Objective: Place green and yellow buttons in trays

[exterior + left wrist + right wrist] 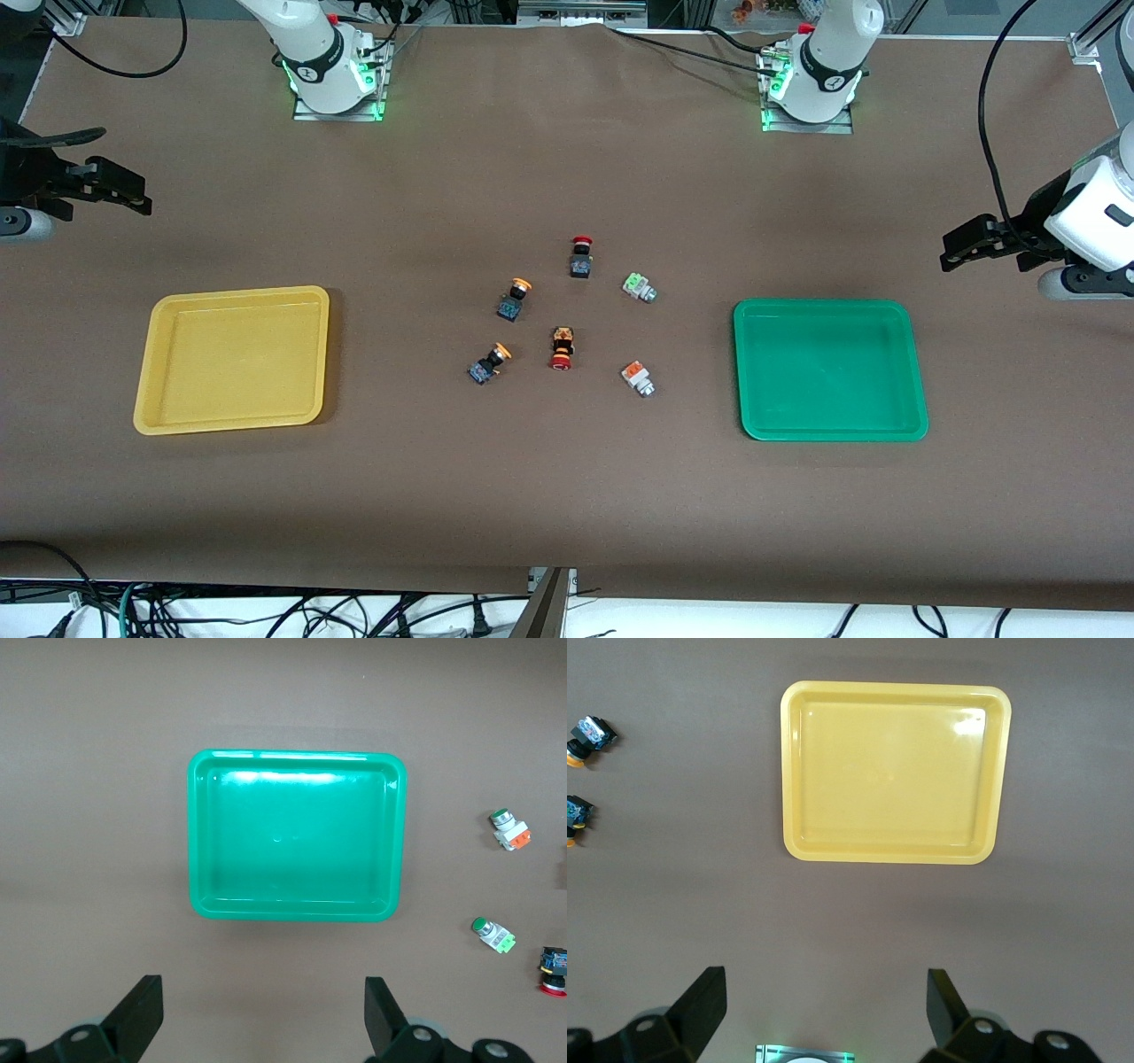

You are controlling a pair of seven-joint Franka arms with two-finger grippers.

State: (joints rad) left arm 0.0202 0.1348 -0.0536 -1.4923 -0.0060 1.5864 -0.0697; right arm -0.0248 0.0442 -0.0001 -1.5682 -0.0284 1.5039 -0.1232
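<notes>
Trays, yellow (232,359) and green (829,369), hold nothing; left hand (961,250) and right hand (133,190) released.

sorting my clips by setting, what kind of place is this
Probably a robotics lab bench set up for recording. Two arms are bolted onto a table covered in brown cloth, loose cables hang along its near edge, and a yellow tray and green tray flank six buttons.

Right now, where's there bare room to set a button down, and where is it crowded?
Both trays are bare inside: the yellow tray and the green tray. Open cloth lies between each tray and the middle cluster. Crowded spot: the six buttons, from the red-capped black button to the orange-topped button.
</notes>
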